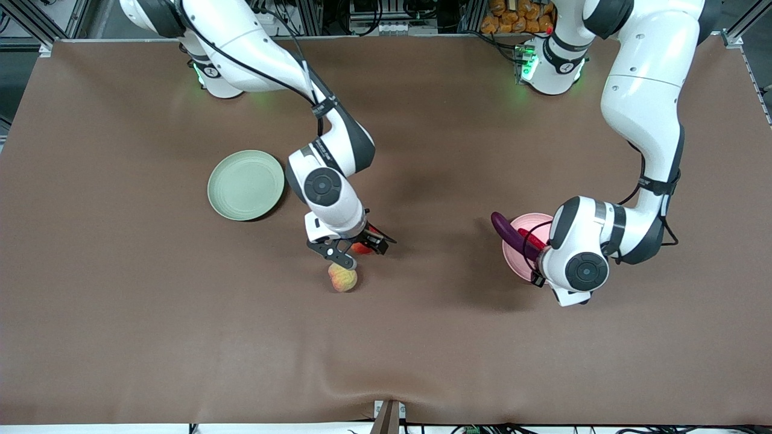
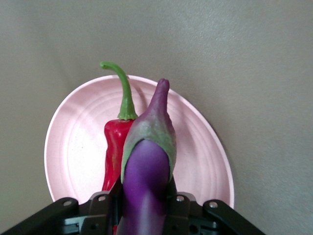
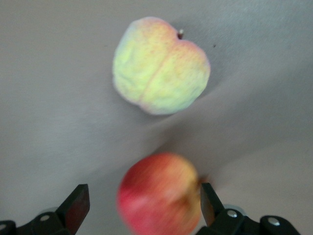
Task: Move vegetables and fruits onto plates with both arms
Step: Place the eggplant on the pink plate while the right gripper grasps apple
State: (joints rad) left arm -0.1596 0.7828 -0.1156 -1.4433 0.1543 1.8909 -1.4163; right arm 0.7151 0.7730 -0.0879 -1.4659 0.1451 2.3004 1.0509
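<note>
Peach (image 1: pixel 342 278) sits nearest the camera on the brown table (image 1: pixel 120 301), just beside the pomegranate (image 3: pixel 159 193). Right gripper (image 1: pixel 350 248) brackets the pomegranate, fingers apart, not yet closed. Green plate (image 1: pixel 246 184) lies empty, farther from the camera than the peach, toward the right arm's end. Left gripper (image 2: pixel 144 208) clamps the eggplant (image 2: pixel 146 161) over the pink plate (image 2: pixel 73 142), chili (image 2: pixel 115 142) already on it. Risks: round pomegranate could roll and nudge the peach; released eggplant may slide off the rim.

Left gripper (image 2: pixel 142 215) fingers visible on both sides of long glossy purple eggplant (image 2: pixel 146 171); round red-yellow pomegranate-like fruit (image 3: pixel 159 193) blurred between right gripper (image 3: pixel 142 208) fingers.
</note>
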